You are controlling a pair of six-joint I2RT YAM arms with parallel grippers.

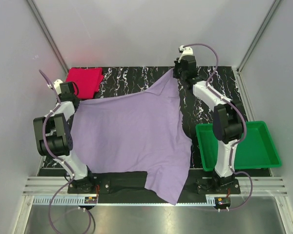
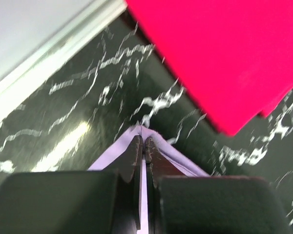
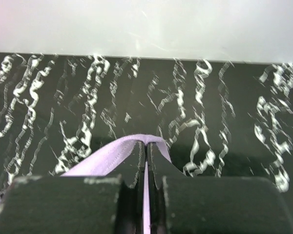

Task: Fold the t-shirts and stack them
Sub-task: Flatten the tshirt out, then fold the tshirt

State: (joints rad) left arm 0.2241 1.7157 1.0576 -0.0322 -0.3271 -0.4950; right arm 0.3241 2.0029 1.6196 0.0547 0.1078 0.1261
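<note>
Purple shirt (image 1: 132,136) has its far corners pinched tight, one in the left claw (image 2: 142,144), one in the right claw (image 3: 146,146). Its cloth stretches between them and trails back behind both.

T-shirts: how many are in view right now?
2. The purple shirt is spread over the middle of the table, its far corners pinched by the left gripper and right gripper. The pink shirt lies folded at the far-left corner. Another beneath the purple one would be hidden.
</note>
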